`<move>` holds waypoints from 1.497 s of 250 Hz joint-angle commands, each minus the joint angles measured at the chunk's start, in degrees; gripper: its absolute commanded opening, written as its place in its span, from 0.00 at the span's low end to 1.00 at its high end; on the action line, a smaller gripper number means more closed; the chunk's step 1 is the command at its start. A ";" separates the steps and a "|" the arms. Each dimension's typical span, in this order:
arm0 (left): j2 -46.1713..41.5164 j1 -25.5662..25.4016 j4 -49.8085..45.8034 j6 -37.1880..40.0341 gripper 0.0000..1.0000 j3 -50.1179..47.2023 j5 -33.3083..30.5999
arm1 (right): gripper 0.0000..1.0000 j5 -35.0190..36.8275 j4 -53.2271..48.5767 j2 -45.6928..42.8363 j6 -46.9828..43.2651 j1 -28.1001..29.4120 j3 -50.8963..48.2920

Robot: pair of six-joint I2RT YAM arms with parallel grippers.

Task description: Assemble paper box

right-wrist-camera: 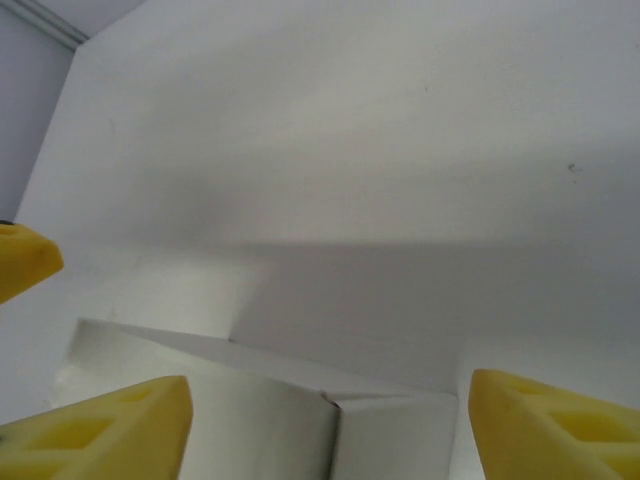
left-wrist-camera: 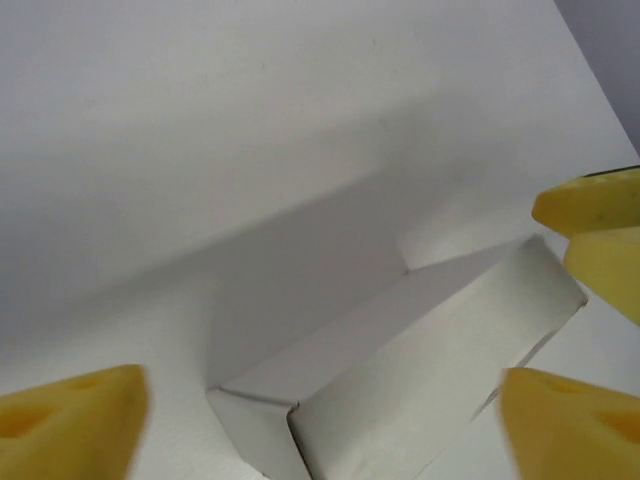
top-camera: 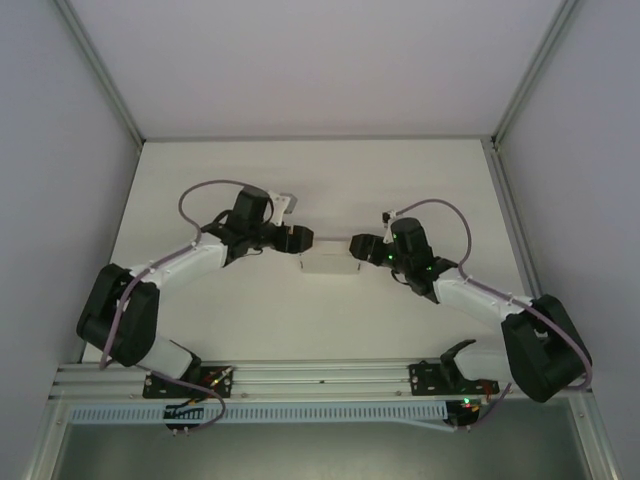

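Observation:
The paper box is a small white closed rectangular box resting on the white table between my two grippers. At its left end my left gripper is open. In the left wrist view the box lies between and beyond the spread yellow fingertips, and nothing is held. My right gripper is open at the box's right end. The right wrist view has the box just ahead of the wide-apart yellow fingertips, with its end flap facing the camera.
Grey enclosure walls stand to the left, right and back of the white table. An aluminium rail with both arm bases runs along the near edge. The other arm's yellow fingertips show at the frame edge.

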 commanded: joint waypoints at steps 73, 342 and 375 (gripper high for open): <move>-10.11 11.35 -7.25 -3.01 1.00 7.07 -21.78 | 1.00 -16.30 -25.01 2.61 -45.97 0.25 20.75; -15.93 23.04 -8.70 2.49 1.00 1.67 -23.61 | 0.56 8.62 -57.04 40.03 -84.85 15.62 51.03; -16.28 23.04 -8.69 2.49 1.00 1.70 -23.47 | 0.39 9.66 -56.37 39.31 -84.44 15.71 50.53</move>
